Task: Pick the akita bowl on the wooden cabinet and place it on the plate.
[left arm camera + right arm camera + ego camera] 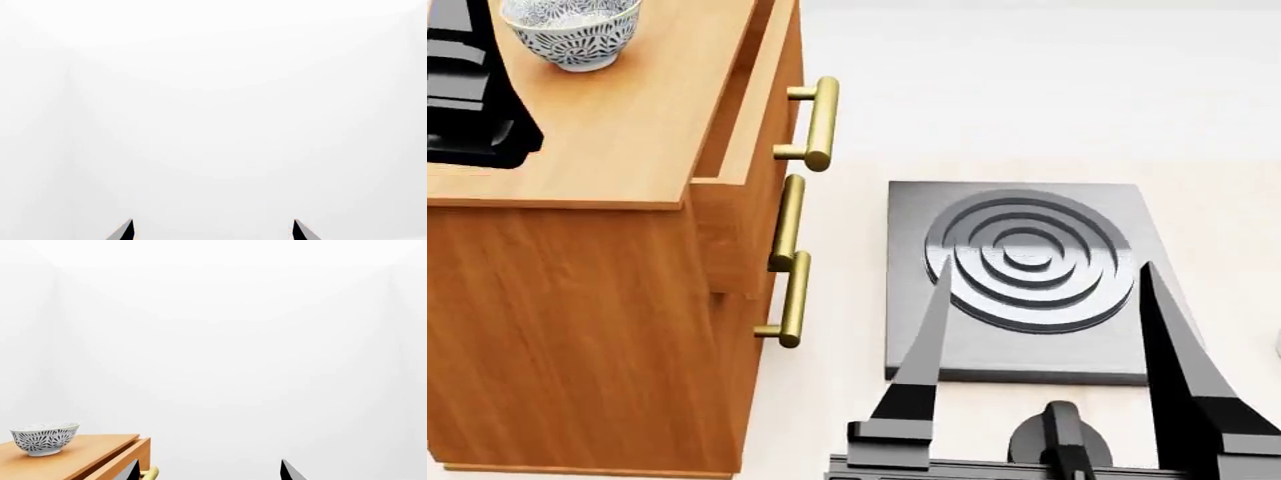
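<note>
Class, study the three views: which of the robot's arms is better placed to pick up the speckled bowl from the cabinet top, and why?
Probably the left. In the head view the left arm is already over the wooden cabinet, beside the akita bowl. The right gripper hangs off the cabinet, above a grey slab.

The head camera looks steeply down from above the wooden cabinet (pixel 601 200), close to its top, with the right end effector (pixel 1041 290) in the foreground over a grey slab (pixel 1021 280) on the floor beside the cabinet.

The right wrist camera looks level past its two fingertips (pixel 132 471) toward white walls, set near the cabinet's top edge at about its height. It shares the cabinet top and the bowl (pixel 44 438) with the head view.

The left wrist camera faces only blank white walls beyond its fingertips (pixel 124 231) and shares nothing with the other views.
</note>
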{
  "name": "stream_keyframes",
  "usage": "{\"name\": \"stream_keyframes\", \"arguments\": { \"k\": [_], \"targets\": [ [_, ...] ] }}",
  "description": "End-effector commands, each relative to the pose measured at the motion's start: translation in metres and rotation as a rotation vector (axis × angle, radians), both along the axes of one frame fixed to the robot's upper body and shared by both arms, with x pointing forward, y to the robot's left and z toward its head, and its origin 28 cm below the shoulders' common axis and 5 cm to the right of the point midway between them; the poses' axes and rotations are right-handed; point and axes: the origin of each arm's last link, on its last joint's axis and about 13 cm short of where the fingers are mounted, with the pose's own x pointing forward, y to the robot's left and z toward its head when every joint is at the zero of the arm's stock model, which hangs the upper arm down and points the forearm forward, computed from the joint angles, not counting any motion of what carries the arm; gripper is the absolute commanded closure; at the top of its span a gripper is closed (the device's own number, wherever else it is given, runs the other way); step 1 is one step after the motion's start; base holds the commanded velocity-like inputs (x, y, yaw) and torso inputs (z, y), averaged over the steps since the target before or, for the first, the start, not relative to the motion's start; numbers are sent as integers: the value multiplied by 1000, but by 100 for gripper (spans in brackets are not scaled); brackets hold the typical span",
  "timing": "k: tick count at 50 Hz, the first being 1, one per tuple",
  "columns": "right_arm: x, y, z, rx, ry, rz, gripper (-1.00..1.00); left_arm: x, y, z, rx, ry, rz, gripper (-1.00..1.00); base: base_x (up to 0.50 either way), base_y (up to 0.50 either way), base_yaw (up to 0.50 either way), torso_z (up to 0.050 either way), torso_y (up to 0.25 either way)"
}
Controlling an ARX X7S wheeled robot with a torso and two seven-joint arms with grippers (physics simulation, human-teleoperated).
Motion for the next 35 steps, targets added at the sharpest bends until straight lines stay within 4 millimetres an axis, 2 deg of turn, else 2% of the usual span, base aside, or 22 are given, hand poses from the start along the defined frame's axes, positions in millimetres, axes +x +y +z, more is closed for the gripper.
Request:
{"name": "stream_keyframes", "arguments": {
  "k": [1,6,20,26,30,35],
  "targets": [
    [0,0,0,-5,-7,2,-100,-6,-4,10,32,-24,-12,-100,434,0,0,0,0],
    [0,0,0,4,5,2,-100,-7,-5,9,35,-24,-20,-100,374,0,0,0,0],
    [0,0,0,10,5,7,-100,-8,-7,15,51,-30,-21,-100,0,0,0,0,0],
    [0,0,0,10,7,12,-100,-6,-10,32,87,-42,-29,-100,0,0,0,0,0],
    [0,1,0,9,7,15,-100,3,-13,40,106,-19,-46,-100,0,0,0,0,0],
    [-2,1,2,12,-3,21,-100,16,-17,59,88,28,-137,-100,0,0,0,0,0]
  ]
}}
